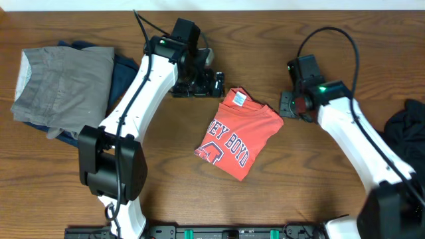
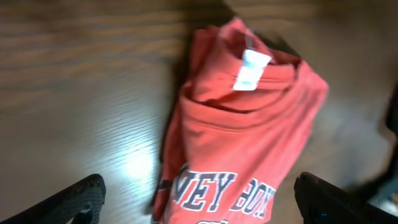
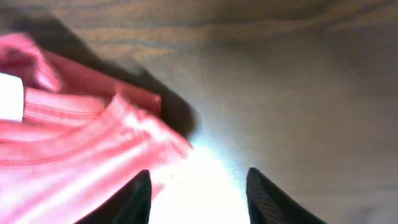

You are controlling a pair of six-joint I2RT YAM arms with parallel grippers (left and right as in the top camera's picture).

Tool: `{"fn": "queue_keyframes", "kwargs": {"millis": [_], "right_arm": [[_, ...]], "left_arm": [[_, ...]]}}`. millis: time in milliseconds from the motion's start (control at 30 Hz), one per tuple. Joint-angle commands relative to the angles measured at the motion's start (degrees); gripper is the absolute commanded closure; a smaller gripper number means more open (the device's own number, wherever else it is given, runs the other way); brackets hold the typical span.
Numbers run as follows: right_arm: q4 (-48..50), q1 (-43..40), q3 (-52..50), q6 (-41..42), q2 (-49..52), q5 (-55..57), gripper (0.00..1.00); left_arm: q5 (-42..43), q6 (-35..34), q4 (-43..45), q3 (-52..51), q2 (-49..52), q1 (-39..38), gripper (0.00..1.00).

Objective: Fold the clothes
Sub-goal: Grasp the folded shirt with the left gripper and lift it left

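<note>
A coral-red T-shirt (image 1: 238,135) with "BOYD" lettering lies folded in the middle of the table, collar and white label toward the back. It lies in the middle of the left wrist view (image 2: 249,124), and its collar edge shows in the right wrist view (image 3: 74,137). My left gripper (image 1: 211,81) is open and empty, just behind the shirt's collar on its left side; its fingers (image 2: 199,199) spread wide over the shirt. My right gripper (image 1: 287,106) is open and empty, just right of the collar, over bare wood (image 3: 199,193).
A stack of folded clothes, grey (image 1: 63,86) on top of dark blue, lies at the far left. A crumpled black garment (image 1: 408,126) lies at the right edge. The table is brown wood (image 1: 319,192).
</note>
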Motion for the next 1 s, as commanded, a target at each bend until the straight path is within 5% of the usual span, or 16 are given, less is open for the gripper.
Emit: {"fn": "queue_keyframes", "kwargs": {"millis": [0, 167, 367, 567, 833, 900, 967], "right_arm": [[-2.6, -0.33, 1.4, -0.68, -2.91, 0.35, 0.47], [-6.49, -0.66, 1.4, -0.68, -4.83, 0.33, 0.46], [-9.97, -0.7, 1.4, -0.66, -4.96, 0.35, 0.47], [-10.32, -0.7, 1.4, -0.44, -4.94, 0.35, 0.46], [-10.34, -0.7, 1.4, -0.44, -4.94, 0.35, 0.47], [-10.54, -0.7, 1.4, -0.46, -4.96, 0.35, 0.47], [-10.75, -0.7, 1.4, -0.46, -4.96, 0.35, 0.47]], "left_arm": [[7.8, 9.22, 0.13, -0.22, 3.32, 0.02, 0.02], [10.25, 15.39, 0.66, -0.22, 8.68, 0.04, 0.02], [10.82, 15.54, 3.8, -0.22, 15.56, 0.22, 0.02], [24.55, 17.27, 4.22, -0.22, 20.04, -0.39, 0.02], [24.61, 17.22, 5.73, -0.48, 20.96, -4.37, 0.0], [24.61, 17.25, 6.16, -0.48, 20.96, -5.27, 0.17], [24.61, 17.22, 6.8, -0.48, 20.96, -5.88, 0.54]]}}
